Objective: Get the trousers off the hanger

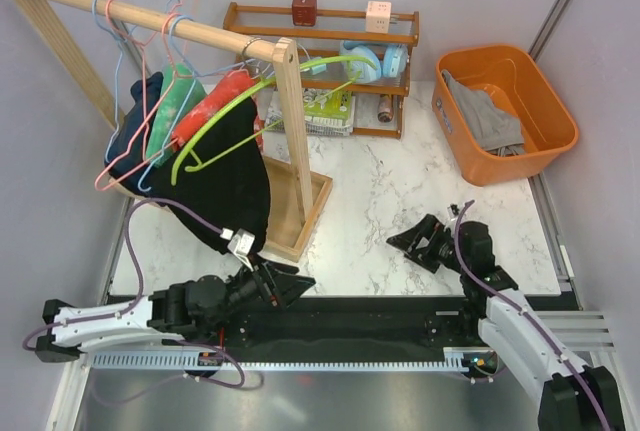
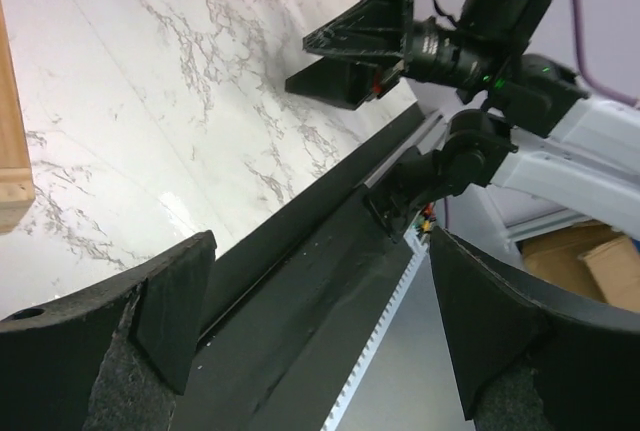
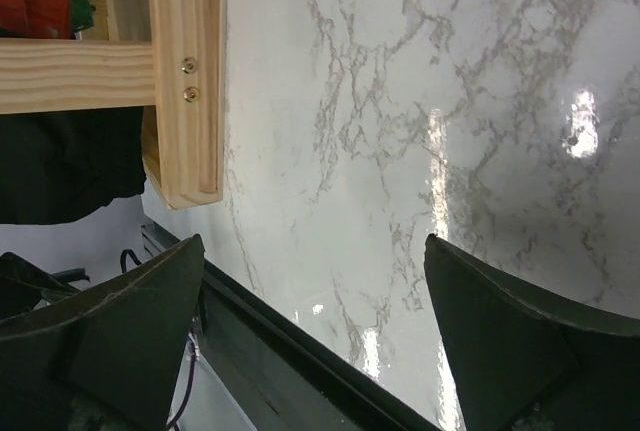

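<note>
The plain light grey trousers (image 1: 488, 116) of soft fabric are found crumpled inside an orange plastic tub (image 1: 556, 101) at about 2 o'clock on the white marble-patterned table (image 1: 400, 181). Their long axis is laid along the tub, from 10 o'clock to 4 o'clock, with folds bunched against the tub's near-left wall. They are well apart from the thin lime-green plastic hanger (image 1: 222, 109).

The hanger is hung at the right end of the round wooden rail (image 1: 150, 19) at about 10 o'clock. Its long sloping arms are stretched from 7 o'clock to 2 o'clock (the exact seat of the hook cannot be made out). It is crossed over a red garment (image 1: 212, 99), and a black garment (image 1: 232, 186) is draped below, beside the rack's pale wooden upright (image 1: 296, 121).

The left gripper (image 1: 298, 283) is held raised at the table's near edge, at about 7 o'clock, pointed towards 3 o'clock. In the left wrist view its matte black fingers (image 2: 172, 316) are seen spread wide around nothing. The right gripper (image 1: 412, 241) is set at about 5 o'clock, pointed towards 9 o'clock, and its dark wedge-shaped fingers (image 3: 120, 326) are likewise parted wide over the glossy marble, with nothing between them.
</note>
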Available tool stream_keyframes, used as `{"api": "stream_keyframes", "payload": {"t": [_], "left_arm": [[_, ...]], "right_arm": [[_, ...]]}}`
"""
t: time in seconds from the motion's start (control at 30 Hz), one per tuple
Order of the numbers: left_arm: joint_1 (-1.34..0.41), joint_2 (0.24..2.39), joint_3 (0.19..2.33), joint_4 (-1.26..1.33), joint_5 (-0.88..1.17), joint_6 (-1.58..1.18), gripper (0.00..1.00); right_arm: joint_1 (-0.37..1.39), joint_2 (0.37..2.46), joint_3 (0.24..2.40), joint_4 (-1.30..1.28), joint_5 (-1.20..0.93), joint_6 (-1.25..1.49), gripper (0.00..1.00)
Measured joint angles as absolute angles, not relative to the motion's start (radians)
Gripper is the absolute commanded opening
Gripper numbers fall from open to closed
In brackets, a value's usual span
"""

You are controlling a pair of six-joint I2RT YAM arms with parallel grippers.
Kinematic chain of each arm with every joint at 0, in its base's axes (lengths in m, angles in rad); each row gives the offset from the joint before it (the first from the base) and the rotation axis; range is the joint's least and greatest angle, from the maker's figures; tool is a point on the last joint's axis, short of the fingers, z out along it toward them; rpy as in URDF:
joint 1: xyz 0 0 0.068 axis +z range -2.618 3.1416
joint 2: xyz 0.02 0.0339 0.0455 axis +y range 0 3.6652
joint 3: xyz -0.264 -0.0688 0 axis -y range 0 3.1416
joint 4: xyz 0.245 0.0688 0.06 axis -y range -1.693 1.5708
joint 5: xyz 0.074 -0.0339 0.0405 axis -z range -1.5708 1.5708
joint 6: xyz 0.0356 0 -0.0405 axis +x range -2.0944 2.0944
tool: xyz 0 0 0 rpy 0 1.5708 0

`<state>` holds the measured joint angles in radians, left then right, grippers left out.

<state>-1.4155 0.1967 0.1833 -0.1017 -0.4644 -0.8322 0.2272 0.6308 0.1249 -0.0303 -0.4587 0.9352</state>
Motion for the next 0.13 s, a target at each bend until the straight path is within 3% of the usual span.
{"api": "stream_keyframes", "payload": {"t": [0.13], "left_arm": [[-1.415, 0.059, 0.121, -0.113, -0.459, -0.883, 0.93]], "right_arm": [[0.227, 0.644, 0.052, 0.056, -0.479, 0.968, 0.98]]}}
